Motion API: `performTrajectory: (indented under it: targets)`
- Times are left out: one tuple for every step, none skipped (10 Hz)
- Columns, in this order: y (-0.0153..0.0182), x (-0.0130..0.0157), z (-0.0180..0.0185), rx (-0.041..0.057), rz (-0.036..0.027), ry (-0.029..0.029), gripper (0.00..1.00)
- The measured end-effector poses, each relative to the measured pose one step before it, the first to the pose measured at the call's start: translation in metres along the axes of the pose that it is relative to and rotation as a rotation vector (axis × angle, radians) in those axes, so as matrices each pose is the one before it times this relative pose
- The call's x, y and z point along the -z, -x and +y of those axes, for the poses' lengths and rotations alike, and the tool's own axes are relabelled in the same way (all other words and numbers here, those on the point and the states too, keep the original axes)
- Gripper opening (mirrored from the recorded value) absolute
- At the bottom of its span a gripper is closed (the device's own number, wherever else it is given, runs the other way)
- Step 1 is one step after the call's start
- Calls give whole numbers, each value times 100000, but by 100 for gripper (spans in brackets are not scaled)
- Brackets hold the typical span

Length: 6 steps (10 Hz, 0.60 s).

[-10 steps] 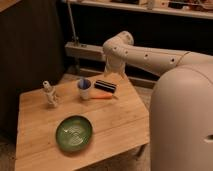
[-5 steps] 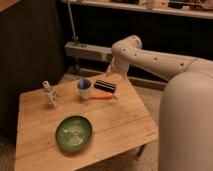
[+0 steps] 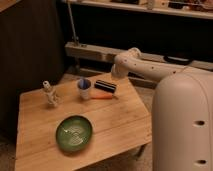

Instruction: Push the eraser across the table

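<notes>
Looking across your bench [image 3: 122, 127]: low, light wooden planks, seen from above and to one side. The eraser [image 3: 105, 86] lies flat near the far edge, toward the far right corner. It is a black block with a pale stripe along its near long side. An orange marker [image 3: 101, 97] lies just in front of it, roughly parallel; you cannot tell whether the two touch. A white cup [image 3: 84, 89] with a blue rim stands upright just left of both, close to the marker's left end. A small pale figure [image 3: 49, 93] stands near the left edge, well apart from the cup. A green plate [image 3: 74, 132] sits toward the near side, left of centre, apart from the rest.

Your arm [image 3: 132, 62] reaches in from the white body [image 3: 182, 125] on the right, bends above the far right corner and drops toward the eraser's right end. The tool [image 3: 116, 76] is at the arm's tip, pale against a dark background, just beyond that end of the eraser. You cannot tell how far open it is, but it touches and holds nothing. A grey shelf [image 3: 95, 50] runs behind the bench.
</notes>
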Motion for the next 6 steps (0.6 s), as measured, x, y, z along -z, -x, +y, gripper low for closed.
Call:
performTrajectory:
  targets:
    - [436,-748,922,1584,-5,-1138,1]
    - [772,-1197,423,906,189,-1697,0]
    - [941,-1036,-296,-313,122,-802,0]
    - [486,-950,-668,-1473,635,-261,0]
    - [444,-1169,-169,-1398,884,-91,0]
    - [-307,-1449,11,-1606,1567,124,0]
